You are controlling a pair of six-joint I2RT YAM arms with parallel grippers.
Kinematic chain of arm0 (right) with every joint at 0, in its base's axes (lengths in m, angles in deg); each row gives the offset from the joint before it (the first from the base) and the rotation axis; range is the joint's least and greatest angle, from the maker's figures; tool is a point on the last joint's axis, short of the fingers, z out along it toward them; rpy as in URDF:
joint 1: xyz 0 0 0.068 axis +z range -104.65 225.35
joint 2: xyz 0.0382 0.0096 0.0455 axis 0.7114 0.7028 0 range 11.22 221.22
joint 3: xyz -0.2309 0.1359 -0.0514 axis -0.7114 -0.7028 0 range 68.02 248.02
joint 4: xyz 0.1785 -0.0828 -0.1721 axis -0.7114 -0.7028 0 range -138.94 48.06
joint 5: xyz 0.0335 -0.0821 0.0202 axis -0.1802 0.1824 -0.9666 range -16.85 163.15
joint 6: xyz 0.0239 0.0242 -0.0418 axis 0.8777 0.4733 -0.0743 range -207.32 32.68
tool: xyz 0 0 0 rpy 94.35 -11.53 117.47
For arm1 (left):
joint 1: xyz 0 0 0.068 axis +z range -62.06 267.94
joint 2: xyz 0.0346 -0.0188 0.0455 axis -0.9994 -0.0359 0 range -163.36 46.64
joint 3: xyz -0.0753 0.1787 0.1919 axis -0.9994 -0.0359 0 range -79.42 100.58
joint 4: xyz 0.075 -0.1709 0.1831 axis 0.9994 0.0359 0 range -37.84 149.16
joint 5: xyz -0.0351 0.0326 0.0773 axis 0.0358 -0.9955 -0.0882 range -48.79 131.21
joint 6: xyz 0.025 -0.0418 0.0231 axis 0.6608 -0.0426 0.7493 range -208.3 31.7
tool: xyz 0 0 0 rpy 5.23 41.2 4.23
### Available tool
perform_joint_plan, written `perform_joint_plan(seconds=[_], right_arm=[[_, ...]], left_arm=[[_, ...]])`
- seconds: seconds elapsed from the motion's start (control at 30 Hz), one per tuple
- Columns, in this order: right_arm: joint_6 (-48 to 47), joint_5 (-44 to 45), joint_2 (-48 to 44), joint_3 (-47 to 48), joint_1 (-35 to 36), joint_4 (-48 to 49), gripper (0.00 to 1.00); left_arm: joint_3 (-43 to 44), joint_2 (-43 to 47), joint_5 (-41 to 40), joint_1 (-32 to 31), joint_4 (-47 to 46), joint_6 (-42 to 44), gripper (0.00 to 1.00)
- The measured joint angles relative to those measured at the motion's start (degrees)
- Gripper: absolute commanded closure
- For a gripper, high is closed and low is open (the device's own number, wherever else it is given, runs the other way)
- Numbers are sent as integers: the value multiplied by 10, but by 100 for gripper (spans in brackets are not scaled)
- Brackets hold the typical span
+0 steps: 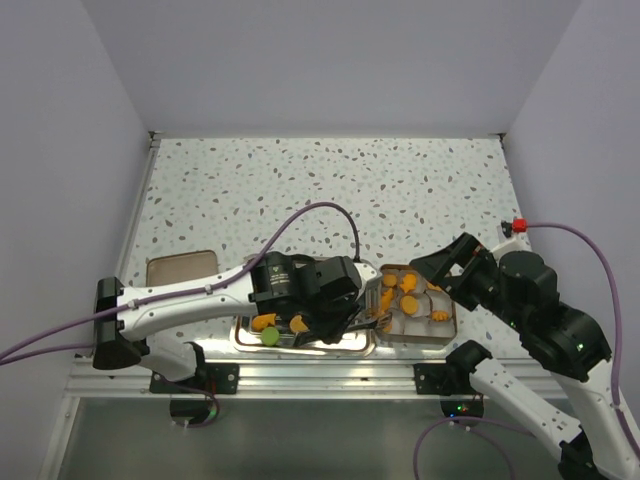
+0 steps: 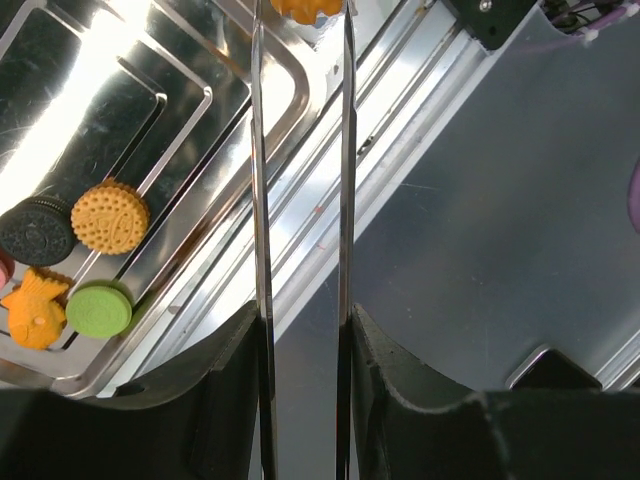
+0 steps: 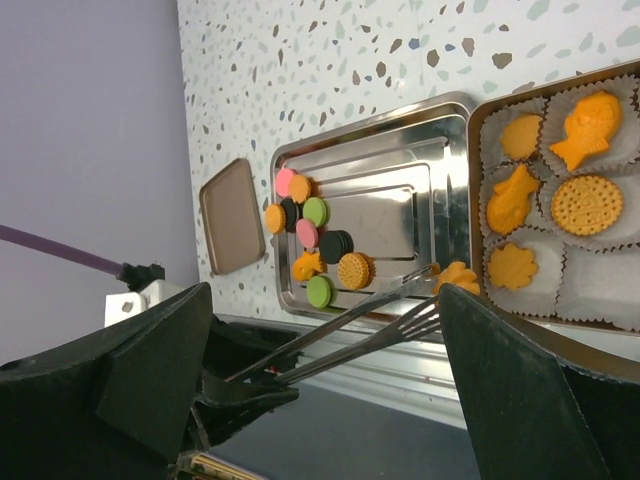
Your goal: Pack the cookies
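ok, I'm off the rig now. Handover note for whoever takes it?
Left gripper: shut on metal tweezers, with an orange cookie pinched in their tips at the tin's near edge.
Right gripper: open, holding nothing.
Done: seven packed cookies sit in paper cups in the tin.
Left: place the held one, then move about ten loose cookies over from the steel tray.

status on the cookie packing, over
Left gripper shut on tongs, orange cookie pinched at their tips by the box edge. Right gripper open, empty. More cookies loose on the tray. Nothing in the way.
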Motion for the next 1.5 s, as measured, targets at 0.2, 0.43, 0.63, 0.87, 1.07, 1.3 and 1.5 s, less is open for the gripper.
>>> perform_joint_plan(seconds=[0.2,0.43,0.63,0.87,1.07,1.3,1.5], right_arm=[[4,0,-4,-3,0,-4,1],[6,0,-14,-4,0,-13,1],[6,0,-21,-4,0,-22,1],[6,1,-25,-4,0,-36,1],[3,5,-22,-4,0,-35,1],[-4,9,-9,-11,0,-33,1],[-16,10,8,-12,0,-25,1]], left_arm=[[28,-19,5,-14,-16,6,71],[42,-47,10,-28,-42,8,71],[47,-94,14,-36,-66,11,74],[66,-148,-4,-38,-84,11,73],[105,-190,-17,-38,-84,21,70],[116,-203,-20,-38,-82,29,58],[116,-203,-22,-38,-82,35,52]])
